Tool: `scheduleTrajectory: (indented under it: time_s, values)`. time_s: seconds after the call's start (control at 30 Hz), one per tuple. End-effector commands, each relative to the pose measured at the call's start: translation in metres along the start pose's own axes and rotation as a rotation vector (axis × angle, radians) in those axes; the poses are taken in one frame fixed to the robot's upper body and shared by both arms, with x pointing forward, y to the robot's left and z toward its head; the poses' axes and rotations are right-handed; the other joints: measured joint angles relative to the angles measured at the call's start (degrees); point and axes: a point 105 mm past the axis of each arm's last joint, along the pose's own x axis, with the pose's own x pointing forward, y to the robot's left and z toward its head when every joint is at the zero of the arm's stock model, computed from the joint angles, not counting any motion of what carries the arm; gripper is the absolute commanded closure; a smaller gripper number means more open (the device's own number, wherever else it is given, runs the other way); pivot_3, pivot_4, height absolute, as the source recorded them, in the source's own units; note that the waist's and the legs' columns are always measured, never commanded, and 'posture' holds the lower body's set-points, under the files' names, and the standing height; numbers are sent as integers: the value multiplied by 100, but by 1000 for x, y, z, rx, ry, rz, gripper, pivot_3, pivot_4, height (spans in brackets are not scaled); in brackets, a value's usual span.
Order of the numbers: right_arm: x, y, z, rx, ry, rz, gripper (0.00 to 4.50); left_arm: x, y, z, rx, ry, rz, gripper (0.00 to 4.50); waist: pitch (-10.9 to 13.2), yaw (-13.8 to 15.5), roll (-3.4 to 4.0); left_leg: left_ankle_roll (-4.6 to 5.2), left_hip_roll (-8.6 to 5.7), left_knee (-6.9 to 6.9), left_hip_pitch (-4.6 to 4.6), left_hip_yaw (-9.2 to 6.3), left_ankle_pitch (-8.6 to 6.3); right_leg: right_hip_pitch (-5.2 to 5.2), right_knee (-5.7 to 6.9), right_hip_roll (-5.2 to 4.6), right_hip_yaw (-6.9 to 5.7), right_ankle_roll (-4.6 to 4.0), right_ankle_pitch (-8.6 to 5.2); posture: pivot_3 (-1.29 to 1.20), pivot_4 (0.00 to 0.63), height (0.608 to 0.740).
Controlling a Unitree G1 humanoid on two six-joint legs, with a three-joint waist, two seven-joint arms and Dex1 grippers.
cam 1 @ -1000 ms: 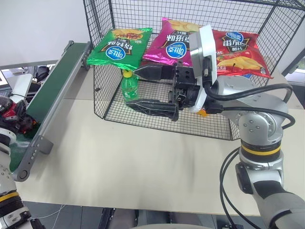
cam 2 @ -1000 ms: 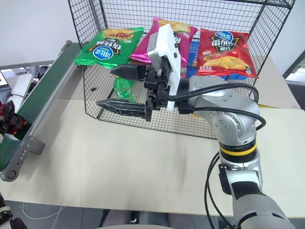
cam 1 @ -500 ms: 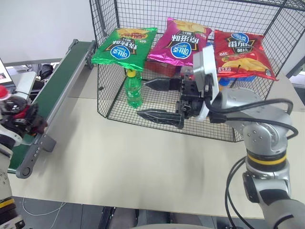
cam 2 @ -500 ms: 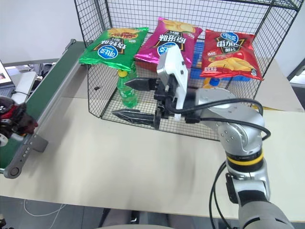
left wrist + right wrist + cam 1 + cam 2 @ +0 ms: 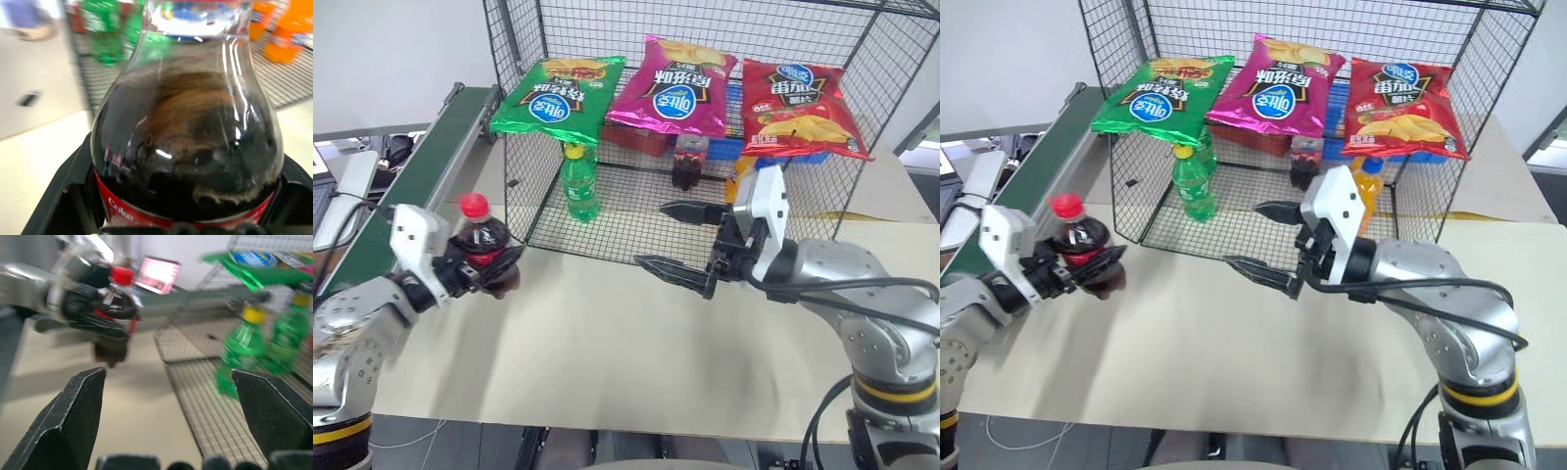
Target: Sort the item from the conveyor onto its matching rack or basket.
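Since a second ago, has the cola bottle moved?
Yes. The cola bottle, gripped by the left gripper, has left the conveyor side and moved right over the table, toward the wire cage.

Bright, even indoor light with soft shadows; both wrist views blur, and glare streaks the cola bottle [image 5: 186,132].

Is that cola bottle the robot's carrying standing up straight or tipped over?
Upright: the cola bottle sits in the left gripper with its red cap on top.
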Motion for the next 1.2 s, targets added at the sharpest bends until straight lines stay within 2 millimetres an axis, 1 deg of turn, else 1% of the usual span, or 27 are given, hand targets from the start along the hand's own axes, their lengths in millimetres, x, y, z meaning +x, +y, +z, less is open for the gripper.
scheduleTrajectory:
  time_s: [0.03,0.1,0.17,0.27,0.4,0.47,0.6,0.63,0.7,0.77,0.9,1.03,1.17,1.2]
  values:
    - [-8,-3,9,-65,-36,-116,0,24,-19,19,84,-90,-90,1453,1,36,-2,0,-1,4,-2,10,0,-1,-2,6,1,1,0,0,150,740]
    - [-12,-5,6,-68,-28,-177,0,40,-22,20,88,-112,-121,1453,1,55,-1,0,-8,5,-4,18,0,-1,-5,6,2,3,-1,0,150,740]
    - [-16,-8,5,-74,-22,-236,0,56,-22,23,103,-137,-143,1453,1,13,-1,1,-7,5,-2,22,0,-2,-6,13,3,4,-1,0,150,740]
    - [-24,-14,-2,-98,16,-357,0,91,-29,27,136,-180,-217,1453,0,64,0,1,-2,7,1,15,1,-2,2,39,10,4,-2,0,150,740]
    - [-29,-16,-9,-91,35,-464,0,133,-40,28,153,-224,-294,1453,-1,76,1,1,-1,13,-11,14,1,-1,-5,74,46,4,-2,0,150,740]
    - [-30,-16,-12,-92,40,-496,0,151,-42,29,168,-248,-294,1453,-1,57,1,2,-6,14,-15,16,1,-4,-6,77,57,5,-2,0,150,740]
    - [-35,-19,-16,-81,44,-593,0,190,-58,32,151,-287,-290,1453,0,46,0,3,-7,19,-22,17,1,-12,0,83,61,6,-2,0,150,740]
    - [-36,-20,-17,-78,44,-610,0,197,-60,33,148,-293,-278,1453,0,47,1,4,-9,20,-26,15,2,-12,1,84,62,6,-3,0,150,740]
    - [-37,-20,-18,-70,46,-634,0,207,-64,33,144,-296,-261,1453,0,44,0,5,-9,22,-28,15,2,-13,0,86,64,8,-3,0,150,740]
    - [-39,-20,-20,-64,51,-653,0,215,-64,32,135,-293,-228,1453,0,37,0,5,-10,22,-29,16,2,-13,1,87,63,9,-4,0,150,740]
    - [-41,-19,-23,-51,69,-673,0,225,-62,26,107,-267,-169,1453,0,25,1,6,-8,21,-28,15,2,-14,5,91,64,10,-5,0,150,740]
    - [-40,-20,-27,-42,88,-680,0,230,-59,16,110,-238,-121,1453,-1,37,1,7,-10,23,-29,16,3,-14,6,92,62,11,-5,0,150,740]
    - [-39,-21,-28,-37,87,-684,0,231,-59,11,91,-232,-110,1453,-1,37,2,7,-10,23,-28,16,3,-14,8,93,62,11,-5,0,150,740]
    - [-39,-22,-28,-36,86,-684,0,231,-60,10,85,-230,-113,953,-1,40,2,7,-10,24,-28,16,3,-14,8,93,62,11,-5,0,150,740]
